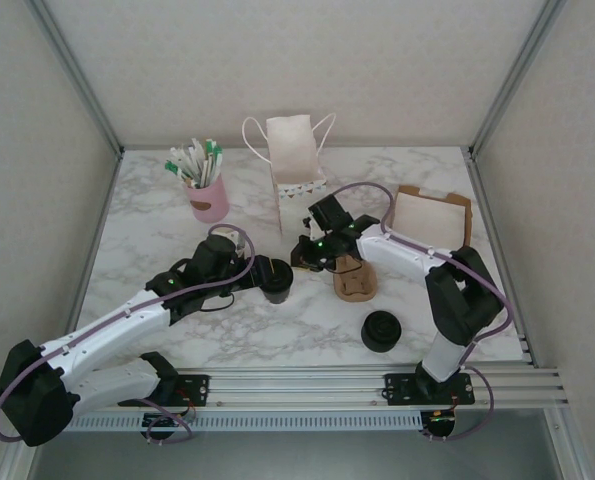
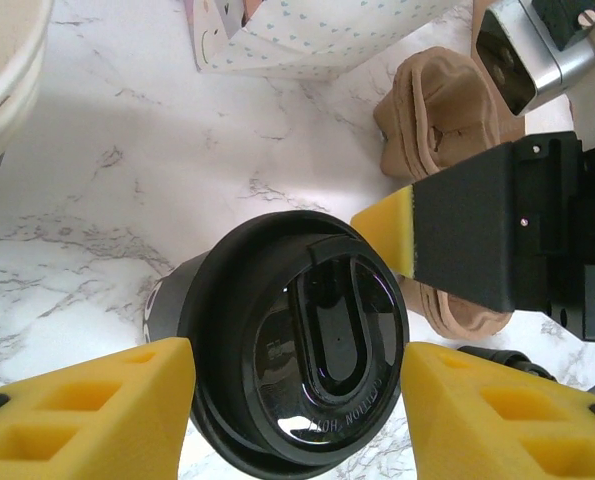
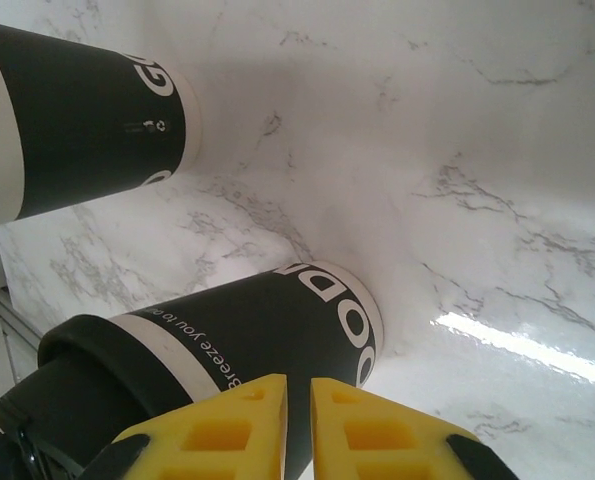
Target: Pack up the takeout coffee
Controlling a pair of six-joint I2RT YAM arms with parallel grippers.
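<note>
At mid-table, the left arm lies low, reaching from the near-left corner toward the centre. Its gripper (image 2: 297,370) has its fingers spread on either side of the takeout coffee (image 1: 277,280); whether the pads touch the lid's rim cannot be told. The right arm rises from its base, bends at the elbow and reaches left. Its gripper (image 3: 299,385) is almost pressed together, with only a thin slit and nothing pinched, and one yellow tip sits at the rim of the black lid. The coffee stands upright on the marble table (image 1: 157,220), near the front of the paper bag (image 1: 295,160), which stands upright with its contents hidden. A lidless cup (image 2: 2,70), cream inside, stands near the left wrist. A pink cup (image 1: 210,203) at the back left holds white and green sticks (image 1: 197,158).
</note>
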